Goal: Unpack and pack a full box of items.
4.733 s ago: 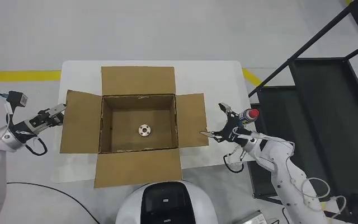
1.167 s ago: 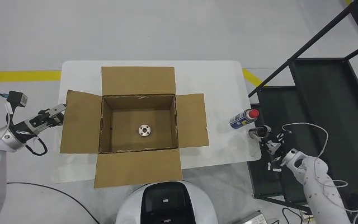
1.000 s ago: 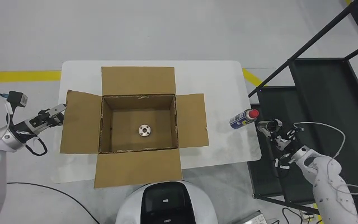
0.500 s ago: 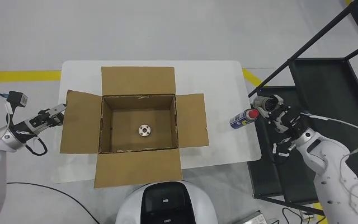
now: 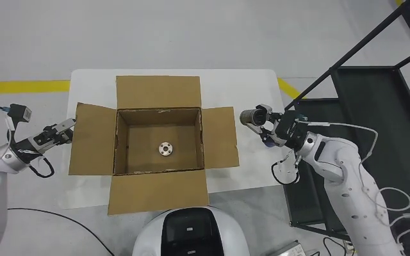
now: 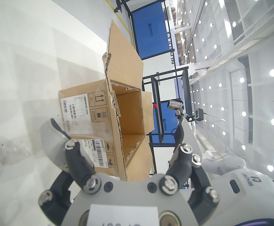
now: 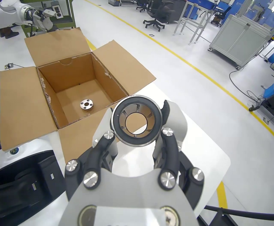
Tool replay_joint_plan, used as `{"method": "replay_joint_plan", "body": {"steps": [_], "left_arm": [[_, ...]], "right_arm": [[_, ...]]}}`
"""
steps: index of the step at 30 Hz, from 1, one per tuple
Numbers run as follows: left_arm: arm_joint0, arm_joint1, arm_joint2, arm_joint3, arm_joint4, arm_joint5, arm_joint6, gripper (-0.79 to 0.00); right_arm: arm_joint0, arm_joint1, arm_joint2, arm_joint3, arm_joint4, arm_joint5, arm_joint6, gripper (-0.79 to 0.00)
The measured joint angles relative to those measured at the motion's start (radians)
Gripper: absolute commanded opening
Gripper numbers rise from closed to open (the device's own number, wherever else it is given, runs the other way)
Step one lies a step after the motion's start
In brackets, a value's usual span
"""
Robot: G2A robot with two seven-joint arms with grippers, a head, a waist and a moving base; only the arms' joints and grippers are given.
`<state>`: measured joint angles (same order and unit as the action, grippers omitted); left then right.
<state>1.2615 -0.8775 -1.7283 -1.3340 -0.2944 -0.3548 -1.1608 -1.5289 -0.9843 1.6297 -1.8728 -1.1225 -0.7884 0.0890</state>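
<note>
Cardboard box (image 5: 158, 91) sits open on the white table (image 5: 246, 86), flaps spread, with a small metal disc (image 5: 166, 148) flat on its floor. The right gripper (image 5: 262, 123) is clamped on a steel sleeve (image 7: 117, 122), above the table just beside the right flap. The left gripper (image 5: 68, 125) hangs near the left flap, fingers spread wide.

- You are in an industrial hall of the factory or robotics test-floor kind.
- Yellow floor lines (image 5: 32, 86) mark lanes on sealed grey concrete.
- Blue pegboard panels (image 6: 154, 30) stand in black frames under rows of high ceiling lamps (image 6: 242, 79).
- An aluminium-frame cabinet (image 7: 239, 36), rolling chairs (image 7: 154, 10) and a black steel rack (image 5: 359, 128) stand around.
- The cardboard box (image 6: 85, 102) carries shipping labels.
</note>
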Motion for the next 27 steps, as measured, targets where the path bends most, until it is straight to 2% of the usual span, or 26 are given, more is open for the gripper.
{"method": "replay_joint_plan", "body": {"steps": [20,24,27], "left_arm": [[0.000,0.000,0.000,0.000,0.000,0.000,0.000,0.000],[0.000,0.000,0.000,0.000,0.000,0.000,0.000,0.000],[0.000,0.000,0.000,0.000,0.000,0.000,0.000,0.000]], "right_arm": [[0.010,-0.002,-0.022,-0.012,-0.003,0.007,-0.004,-0.785],[0.122,-0.009,-0.131,0.006,-0.028,-0.025,0.023,-0.785],[0.262,-0.027,-0.268,0.086,-0.012,-0.039,0.055,-0.785]]}}
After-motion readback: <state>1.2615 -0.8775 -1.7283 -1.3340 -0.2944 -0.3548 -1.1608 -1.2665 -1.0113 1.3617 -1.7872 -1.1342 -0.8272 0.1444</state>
